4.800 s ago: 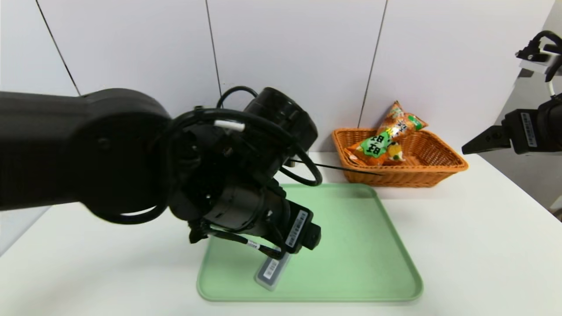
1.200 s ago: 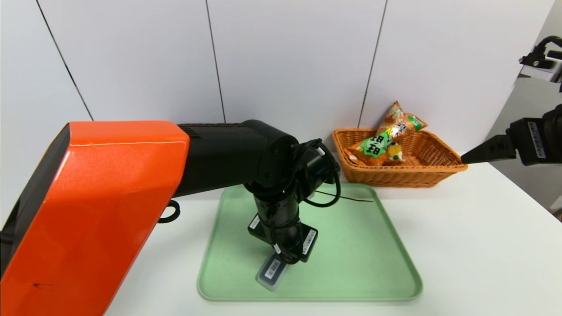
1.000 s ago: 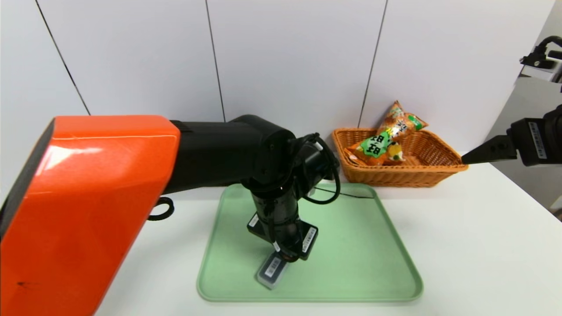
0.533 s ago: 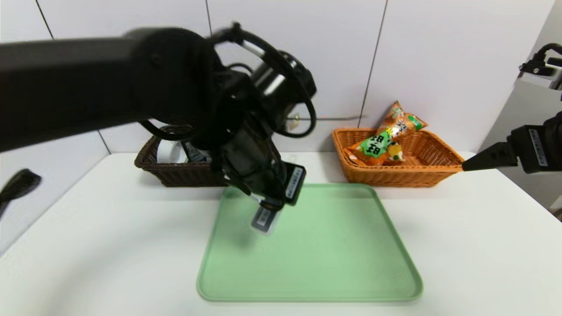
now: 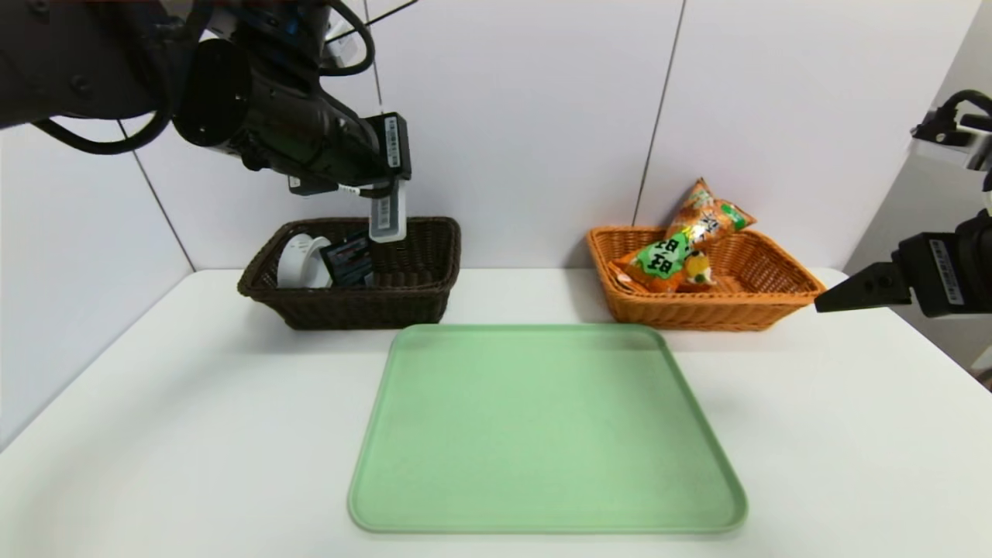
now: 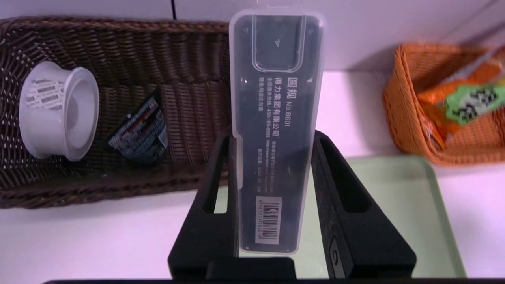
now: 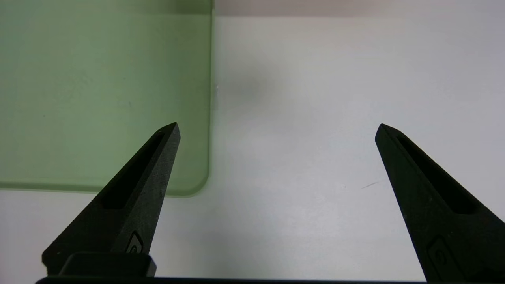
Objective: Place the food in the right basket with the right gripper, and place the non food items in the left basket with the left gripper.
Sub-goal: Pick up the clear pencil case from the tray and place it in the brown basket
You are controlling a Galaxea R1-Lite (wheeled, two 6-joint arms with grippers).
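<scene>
Slim grey rectangular case [image 6: 276, 118]: clear plastic shell, smooth, glossy; dark brown rectangular basket [image 5: 364, 308] and orange-tan rectangular basket [image 5: 713, 314]: woven, wicker-look, rough; orange snack bag with green label [image 5: 697, 225]: shiny, crinkled film; pale green rectangular tray [image 5: 542, 426]: smooth, plastic-looking; white bench [image 5: 201, 434]: smooth

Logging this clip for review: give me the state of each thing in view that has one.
Left gripper: shut on the grey case, above the dark basket.
Grey case: held, lid closed.
Right gripper: open, idle beyond the tray's right side.
Green tray: nothing on it.
Dark basket: holds white roll, dark packet.
Orange-tan basket: holds snack bag.
</scene>
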